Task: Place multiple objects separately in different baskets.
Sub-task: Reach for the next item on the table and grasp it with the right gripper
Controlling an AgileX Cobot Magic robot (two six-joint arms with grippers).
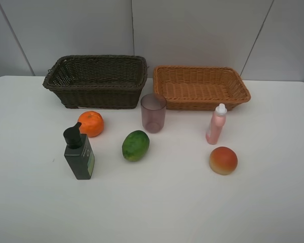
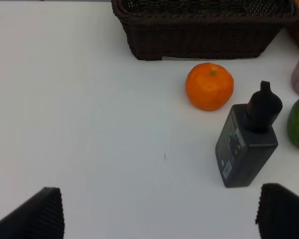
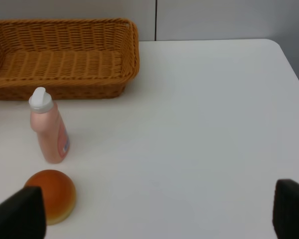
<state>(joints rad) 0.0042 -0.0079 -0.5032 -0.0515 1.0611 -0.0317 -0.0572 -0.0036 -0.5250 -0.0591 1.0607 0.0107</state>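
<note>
On the white table stand a dark brown basket (image 1: 96, 80) and a light orange-tan basket (image 1: 200, 86), both with nothing inside. In front of them are an orange tangerine (image 1: 91, 123), a dark green pump bottle (image 1: 79, 153), a green oval fruit (image 1: 136, 145), a translucent mauve cup (image 1: 153, 112), a pink white-capped bottle (image 1: 216, 124) and a red-yellow peach (image 1: 223, 160). My left gripper (image 2: 159, 219) is open, short of the pump bottle (image 2: 246, 144) and tangerine (image 2: 209, 85). My right gripper (image 3: 154, 219) is open, near the peach (image 3: 52, 194) and pink bottle (image 3: 49, 127). Neither arm shows in the exterior high view.
The white table (image 1: 157, 207) runs wide in front of the objects. A grey panelled wall (image 1: 192, 30) rises right behind the baskets. The table's right corner (image 3: 276, 47) shows in the right wrist view.
</note>
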